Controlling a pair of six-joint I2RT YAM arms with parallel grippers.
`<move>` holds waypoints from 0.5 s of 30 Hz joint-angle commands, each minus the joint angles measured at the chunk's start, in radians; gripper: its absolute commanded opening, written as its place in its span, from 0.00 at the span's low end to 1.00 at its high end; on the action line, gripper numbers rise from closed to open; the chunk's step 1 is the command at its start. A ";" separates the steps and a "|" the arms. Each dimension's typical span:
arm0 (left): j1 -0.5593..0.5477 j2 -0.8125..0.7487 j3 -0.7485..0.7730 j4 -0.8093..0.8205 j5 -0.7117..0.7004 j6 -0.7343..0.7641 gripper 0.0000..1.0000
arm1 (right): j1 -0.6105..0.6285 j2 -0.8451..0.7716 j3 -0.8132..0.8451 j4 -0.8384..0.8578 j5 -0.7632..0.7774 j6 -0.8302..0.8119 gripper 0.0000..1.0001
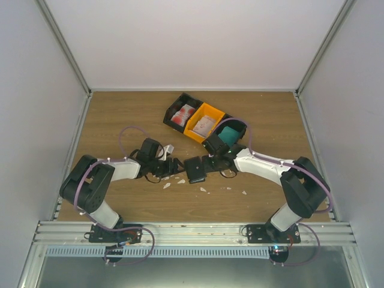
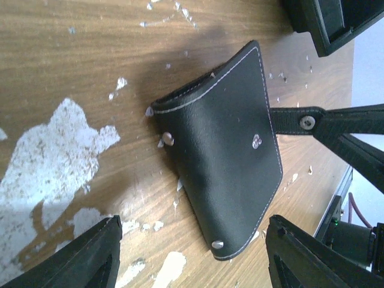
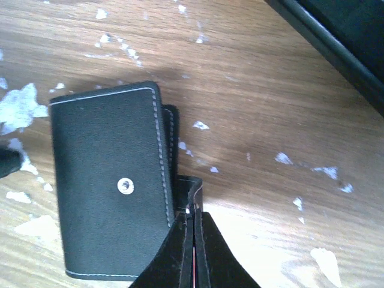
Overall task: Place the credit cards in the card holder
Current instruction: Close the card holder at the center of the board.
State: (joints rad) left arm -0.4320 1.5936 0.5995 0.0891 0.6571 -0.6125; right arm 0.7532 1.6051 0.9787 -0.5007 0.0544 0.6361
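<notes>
Black card holder (image 1: 195,169) lies shut mid-worktop (image 1: 120,204). The left end effector (image 2: 193,221) is spread open just left of it (probably to steady it), and the right end effector (image 3: 193,216) is pinched closed at its flap edge. Beyond, the credit cards (image 1: 182,115) sit in three bins (image 1: 210,107), apparently none loaded.

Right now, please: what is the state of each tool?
Left tool: open, holding nothing.
Right tool: closed on the card holder's snap strap.
</notes>
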 commanded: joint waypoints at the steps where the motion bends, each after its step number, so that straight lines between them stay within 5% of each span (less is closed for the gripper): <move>1: -0.008 0.037 0.035 0.020 -0.036 0.022 0.68 | -0.044 -0.043 -0.056 0.149 -0.141 -0.090 0.01; 7: -0.014 0.072 0.060 0.013 -0.050 0.034 0.64 | -0.089 -0.045 -0.071 0.239 -0.264 -0.201 0.00; 15: -0.031 0.098 0.084 0.003 -0.046 0.067 0.53 | -0.089 0.019 0.004 0.153 -0.264 -0.292 0.01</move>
State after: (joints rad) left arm -0.4461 1.6604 0.6609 0.0948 0.6338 -0.5846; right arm 0.6689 1.5944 0.9318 -0.3260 -0.1886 0.4191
